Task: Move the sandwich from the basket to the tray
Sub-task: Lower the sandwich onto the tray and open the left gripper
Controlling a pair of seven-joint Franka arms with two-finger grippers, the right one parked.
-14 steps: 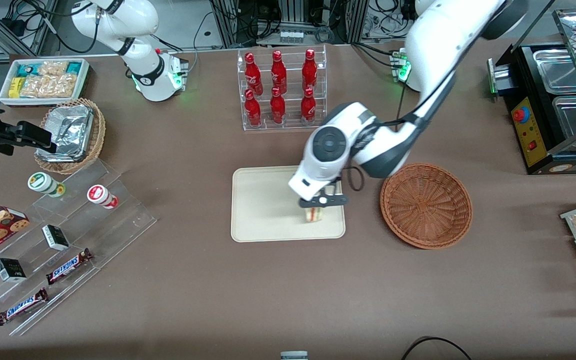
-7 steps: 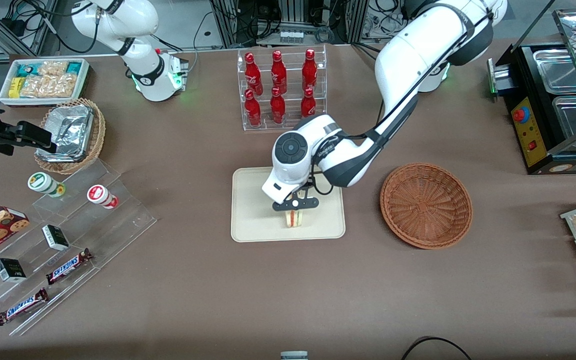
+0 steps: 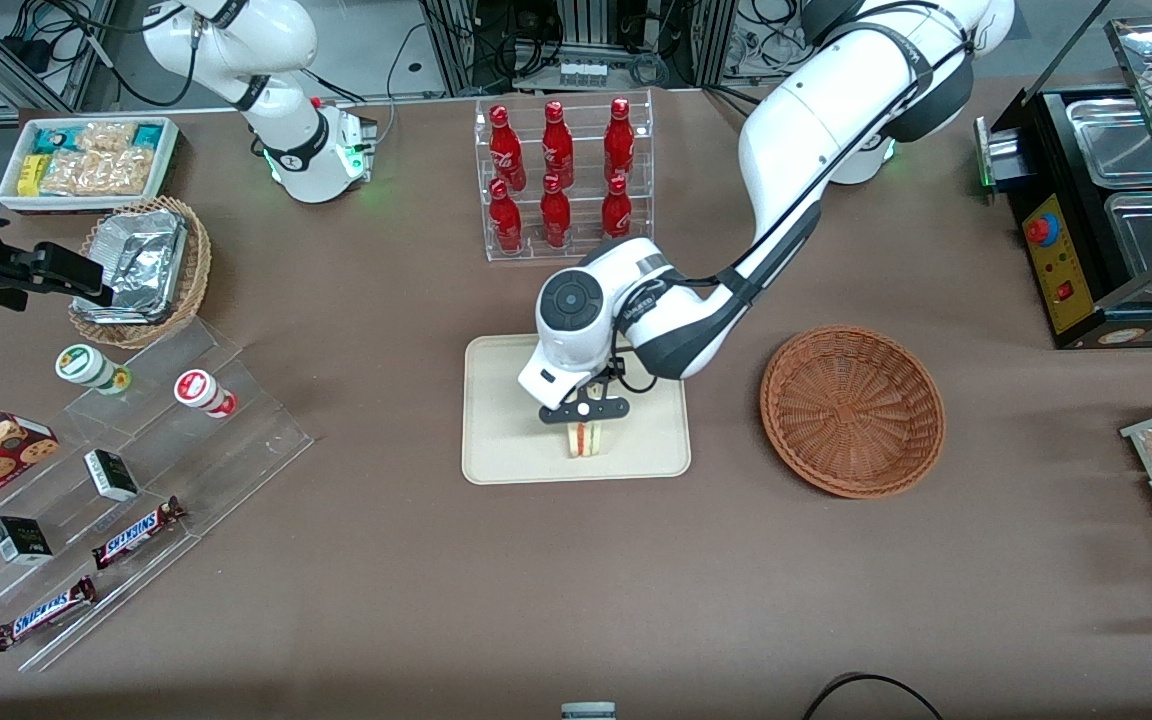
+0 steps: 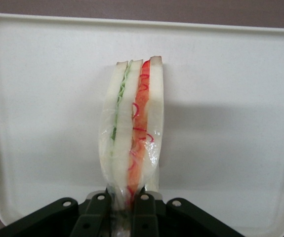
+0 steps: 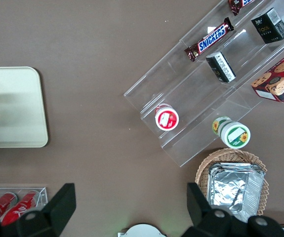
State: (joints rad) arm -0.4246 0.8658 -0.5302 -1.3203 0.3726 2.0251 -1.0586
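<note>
The sandwich, a wrapped wedge of pale bread with green and red filling, stands on edge over the cream tray, in its part nearer the front camera. The left gripper is shut on the sandwich's top corner. In the left wrist view the gripper pinches the sandwich, which hangs down toward the tray; I cannot tell whether it touches. The reddish-brown wicker basket lies empty beside the tray, toward the working arm's end.
A clear rack of red bottles stands farther from the front camera than the tray. A tan basket with foil, a white snack box and a clear stepped stand with snacks lie toward the parked arm's end. A black appliance stands toward the working arm's end.
The gripper carried the sandwich from the tray's edge next to the basket toward the tray's middle, and has lowered it and is still moving slowly.
</note>
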